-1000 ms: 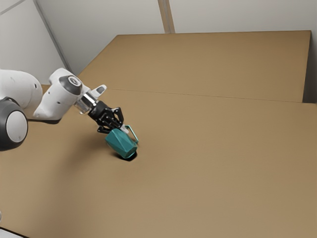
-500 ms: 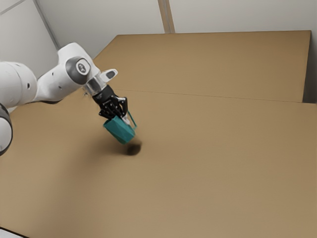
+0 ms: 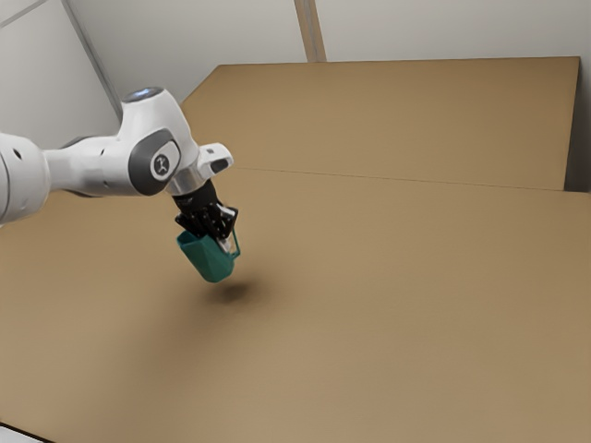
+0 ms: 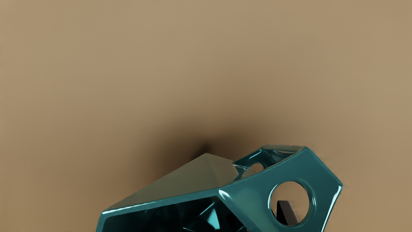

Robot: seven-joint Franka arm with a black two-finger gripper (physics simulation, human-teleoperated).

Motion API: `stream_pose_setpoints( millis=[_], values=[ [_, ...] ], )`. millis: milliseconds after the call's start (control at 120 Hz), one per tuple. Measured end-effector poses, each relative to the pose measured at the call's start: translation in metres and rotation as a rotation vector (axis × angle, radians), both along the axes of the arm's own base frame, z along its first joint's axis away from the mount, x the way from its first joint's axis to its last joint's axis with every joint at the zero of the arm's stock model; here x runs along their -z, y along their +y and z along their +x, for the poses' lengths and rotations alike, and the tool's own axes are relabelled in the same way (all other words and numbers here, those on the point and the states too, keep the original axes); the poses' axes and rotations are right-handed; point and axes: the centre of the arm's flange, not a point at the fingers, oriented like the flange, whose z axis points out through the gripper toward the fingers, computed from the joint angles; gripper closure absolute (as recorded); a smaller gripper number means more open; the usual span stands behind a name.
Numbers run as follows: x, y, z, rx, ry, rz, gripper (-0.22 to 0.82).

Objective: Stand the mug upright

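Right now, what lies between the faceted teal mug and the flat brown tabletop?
Open air: the exterior view shows the mug clear of the tabletop, its shadow beneath.

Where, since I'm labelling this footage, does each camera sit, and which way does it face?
Exterior view: at the arm's side, facing the table; the arm enters from this view's left, ending in the gripper.
Wrist view: on the hand, facing past the mug toward the table; one fingertip shows through the hole in the handle.
Both share: mug and tabletop.

Teal mug (image 4: 325, 180) — glossy, hard-edged (glazed-looking); table (image 4: 96, 80) — matt, smooth.
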Motion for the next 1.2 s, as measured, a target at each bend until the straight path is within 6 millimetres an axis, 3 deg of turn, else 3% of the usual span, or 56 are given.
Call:
stream_pose_setpoints(
  millis=[192,333,700,750,958,1067,1200],
  values=[
    [0.008,-0.007,-0.003,-0.013,-0.019,0.039,0.78],
    [0.026,-0.011,-0.003,-0.036,0.0,0.047,0.78],
    [0.059,-0.003,0.003,-0.112,0.034,0.051,0.78],
    [0.059,-0.004,0.003,-0.117,0.031,0.049,0.69],
    [0.037,-0.006,0.004,-0.116,-0.009,0.049,0.28],
    [0.016,-0.01,0.002,-0.105,-0.046,0.053,0.17],
    [-0.031,-0.02,-0.009,-0.089,-0.1,0.049,0.09]
  ],
)
